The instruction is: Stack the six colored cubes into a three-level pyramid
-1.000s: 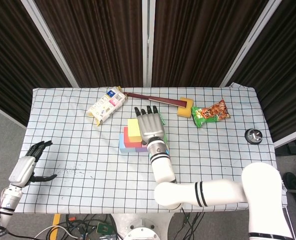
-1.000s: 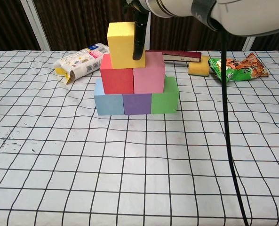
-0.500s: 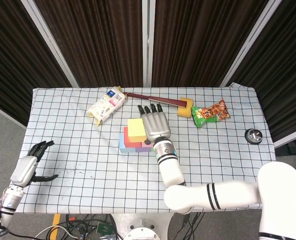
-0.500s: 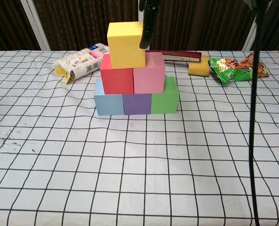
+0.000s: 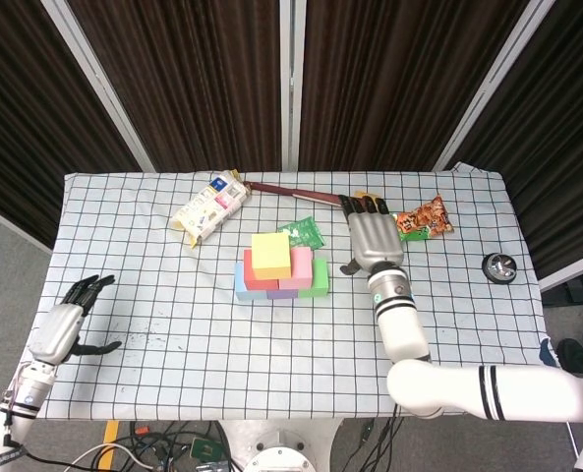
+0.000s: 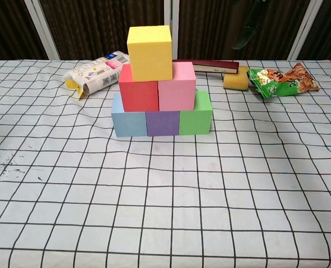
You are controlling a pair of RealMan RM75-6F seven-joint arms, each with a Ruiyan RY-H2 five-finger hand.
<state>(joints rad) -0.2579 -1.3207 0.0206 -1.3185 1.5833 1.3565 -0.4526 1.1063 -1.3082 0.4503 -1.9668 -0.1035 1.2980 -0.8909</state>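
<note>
Six cubes: all stacked near the middle of the table (image 5: 173, 295), in three levels.
Bottom row: blue cube (image 6: 128, 122), purple cube (image 6: 162, 123) and green cube (image 6: 196, 114), side by side and touching.
Middle row: red cube (image 6: 138, 87) and pink cube (image 6: 176, 86), resting on the bottom row and touching each other.
Top: yellow cube (image 6: 149, 52), upright, sitting across the seam between red and pink; it looks set a little toward the red side.
Right hand (image 5: 371, 236): holds nothing, fingers extended and apart, hovering well to the right of the stack above the snack bag (image 6: 282, 80) and sponge (image 6: 236, 81); touching no cube.
Left hand (image 5: 72, 318): holds nothing, fingers loosely curled but apart, low at the table's left edge, well apart from the stack.
Other items: tissue pack (image 5: 209, 208), dark book (image 6: 212, 66) behind the stack, a green packet (image 5: 302, 233) just behind it, a round black object (image 5: 498, 266) at the far right.
Step in hand: judged as the release stage; the pyramid appears complete with nothing held.
Next move: calls for keeping both hands clear of the stack; a brush against the yellow cube could topple it.
</note>
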